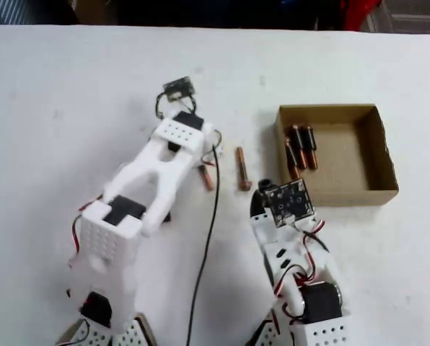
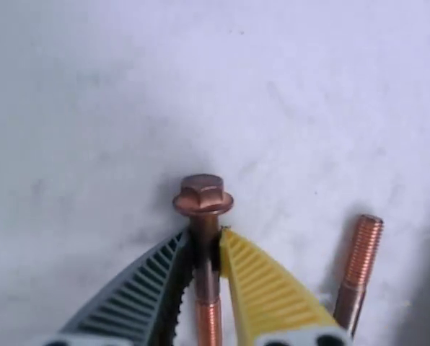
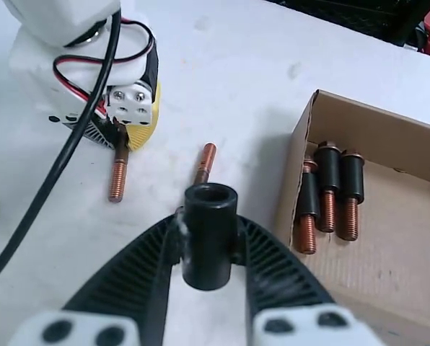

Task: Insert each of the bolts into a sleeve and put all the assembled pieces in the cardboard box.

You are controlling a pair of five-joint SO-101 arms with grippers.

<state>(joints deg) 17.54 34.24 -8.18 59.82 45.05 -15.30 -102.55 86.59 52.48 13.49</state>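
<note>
Looking down from the high view, the cardboard box (image 1: pixel 352 162) holds three assembled pieces (image 1: pixel 300 148), with a loose bolt (image 1: pixel 241 169) near it on the table (image 1: pixel 71 86). Left wrist: left gripper (image 2: pixel 204 241) clamped on a bolt (image 2: pixel 203 196). Right wrist: right gripper (image 3: pixel 208 234) pinching a black sleeve (image 3: pixel 209 249).

The matte white surface (image 1: pixel 71 79) spans most of the high view. An open, shallow brown cardboard box (image 1: pixel 345 155) sits on it right of centre. Near the box's left side lies a loose copper-coloured threaded bolt (image 1: pixel 240 169), running up the frame with its head toward the bottom. A thin black cable (image 1: pixel 204 252) trails from mid-frame to the lower edge.
</note>
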